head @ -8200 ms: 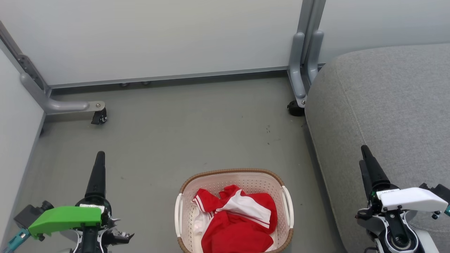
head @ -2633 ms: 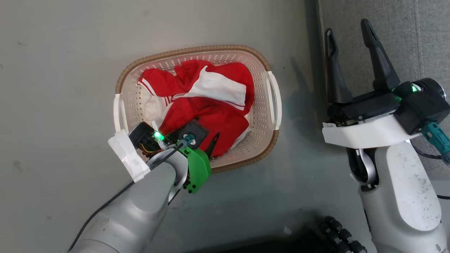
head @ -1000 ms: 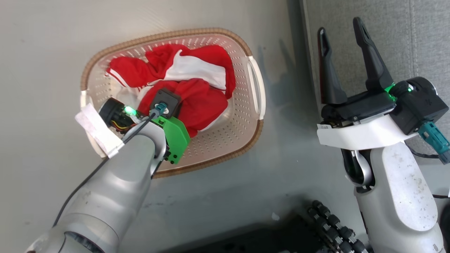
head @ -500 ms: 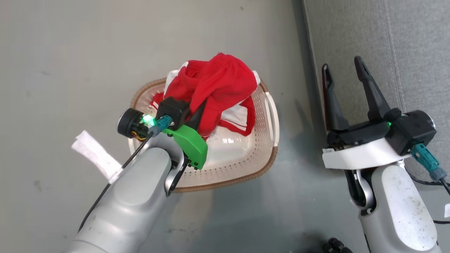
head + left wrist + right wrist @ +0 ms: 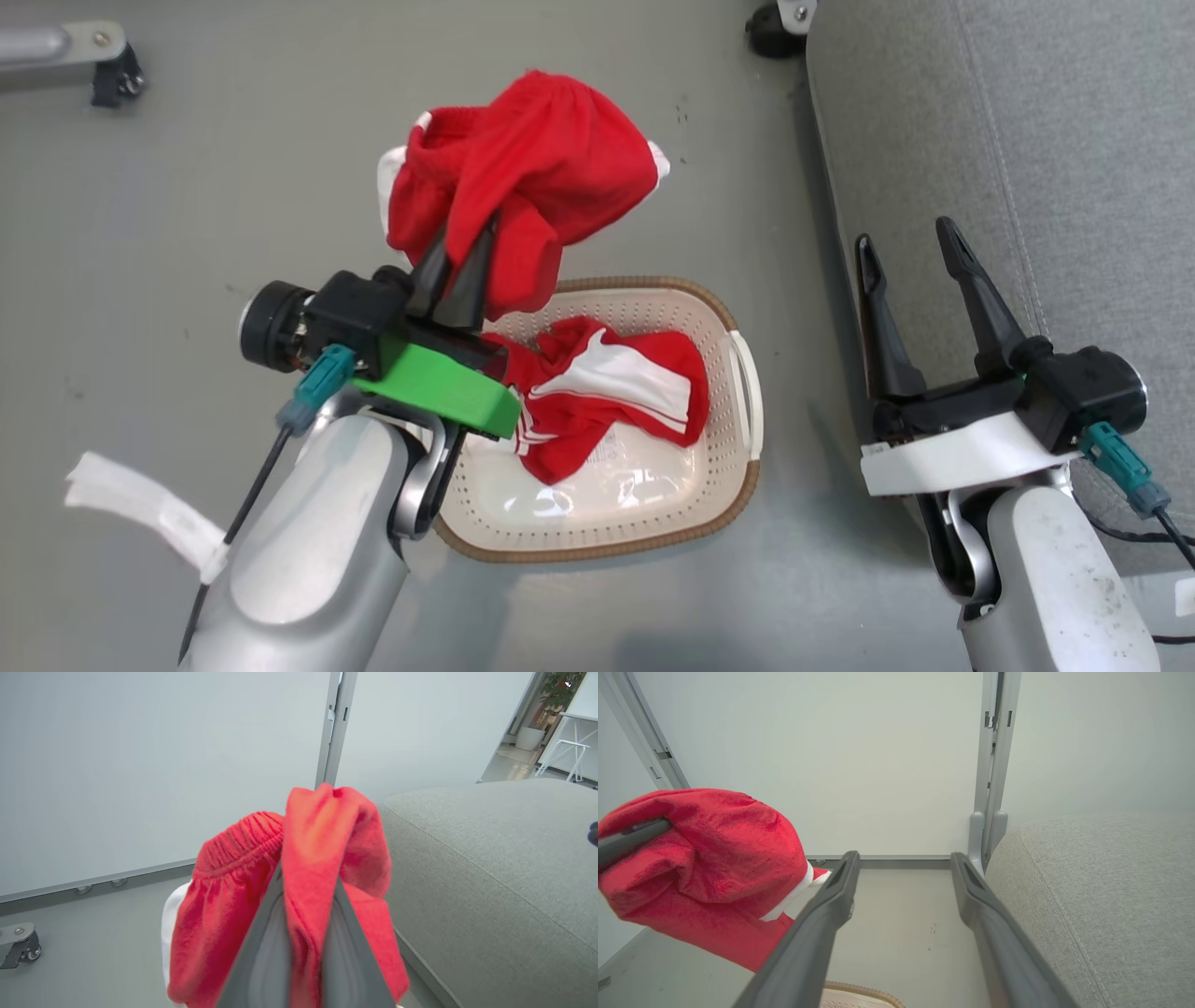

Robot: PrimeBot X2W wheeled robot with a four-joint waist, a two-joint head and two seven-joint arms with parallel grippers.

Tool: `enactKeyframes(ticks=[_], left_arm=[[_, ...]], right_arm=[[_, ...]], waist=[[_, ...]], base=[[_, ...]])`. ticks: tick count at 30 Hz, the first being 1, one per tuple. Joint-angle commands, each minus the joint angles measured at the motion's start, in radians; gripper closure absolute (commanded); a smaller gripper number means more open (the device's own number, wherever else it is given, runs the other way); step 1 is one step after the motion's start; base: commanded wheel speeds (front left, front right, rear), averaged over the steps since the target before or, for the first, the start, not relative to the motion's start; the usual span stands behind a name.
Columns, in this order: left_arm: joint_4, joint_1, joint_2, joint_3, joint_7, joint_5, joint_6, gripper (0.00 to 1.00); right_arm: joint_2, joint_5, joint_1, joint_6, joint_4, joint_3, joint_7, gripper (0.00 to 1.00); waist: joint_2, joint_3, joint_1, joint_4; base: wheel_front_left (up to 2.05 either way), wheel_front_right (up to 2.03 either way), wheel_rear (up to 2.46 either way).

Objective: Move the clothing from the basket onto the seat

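While the right pincer (image 5: 904, 238) gapes empty, the left pincer (image 5: 459, 271) clamps red shorts (image 5: 523, 159) high, to clear the basket (image 5: 738, 467) for the seat (image 5: 1027, 121).

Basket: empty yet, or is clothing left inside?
Not empty: a red-and-white garment lies in the basket; the left tool holds red shorts aloft.

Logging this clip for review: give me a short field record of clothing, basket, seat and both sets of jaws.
held garment: red shorts, hanging above the basket
left jaws: shut on the red shorts
right jaws: open, empty, by the edge of the seat
basket: on the floor, one red-and-white garment inside
seat: grey, no clothing on visible part
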Motion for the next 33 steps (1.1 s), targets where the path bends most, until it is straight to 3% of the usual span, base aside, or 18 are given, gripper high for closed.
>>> enactKeyframes(ticks=[1,15,33], left_arm=[[-0.035,0.028,0.003,0.019,-0.001,0.018,0.006,1.00],[-0.303,0.212,-0.036,0.147,-0.001,0.125,-0.022,1.00],[-0.328,0.367,-0.077,0.147,-0.001,0.148,-0.060,1.00]], right_arm=[[-0.003,-0.002,0.020,0.000,-0.002,-0.001,0.005,0.00],[-0.003,-0.012,0.120,0.000,-0.024,0.003,0.047,0.00],[-0.003,0.011,0.232,0.000,-0.046,0.038,0.087,0.00]], waist=[[0.0000,-0.053,0.0000,0.023],[0.0000,-0.174,0.0000,0.034],[0.0000,-0.286,0.0000,0.035]], base=[[0.00,0.00,0.00],[0.00,0.00,0.00],[0.00,0.00,0.00]])
